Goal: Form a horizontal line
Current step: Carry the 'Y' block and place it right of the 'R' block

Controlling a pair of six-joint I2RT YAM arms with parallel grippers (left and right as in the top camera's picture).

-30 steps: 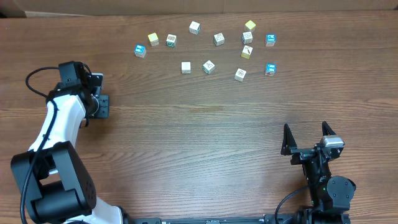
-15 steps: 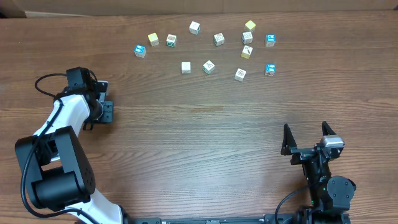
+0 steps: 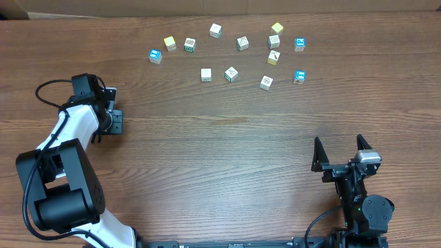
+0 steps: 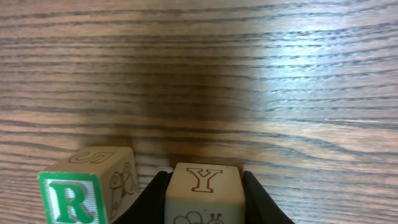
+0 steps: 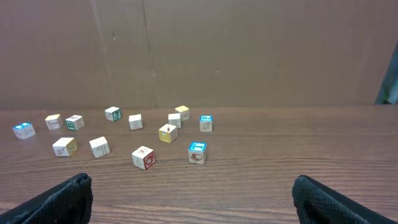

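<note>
Overhead: left gripper [image 3: 114, 124] sits low at the left of the brown wood-grain counter [image 3: 227, 151], well apart from the loose wooden letter cubes [image 3: 231, 74] scattered along the far side. The arm hides whatever is under it, so the row doesn't show here. Right gripper [image 3: 337, 153] is near right, fingers spread, nothing between them.

Left wrist: fingers [image 4: 258, 199] are clenched on a pale wooden cube with a brown "Y" [image 4: 202, 186], Y on the top face. Can't tell if it's down on the counter, as its base is out of frame. A wooden cube with a green "R" face [image 4: 81, 193] stands just beside it on the left. That pair is the horizontal line [image 4: 124, 177] so far, my read two of four. Its long axis runs left-right across this view. How that maps to the counter edges I can't tell. The R cube faces the camera nearly flat, about square with the Y cube.

Right wrist: fingers [image 5: 62, 199] released wide, empty. The loose cubes lie far ahead, none in a row.

Risks:
- The left-side finger sits just beside the R cube, so opening could shove it and widen the gap.
- A cube gets yawed and the row reads crooked.
- The row's axis ends up off horizontal, since its heading is unverified from above.
</note>
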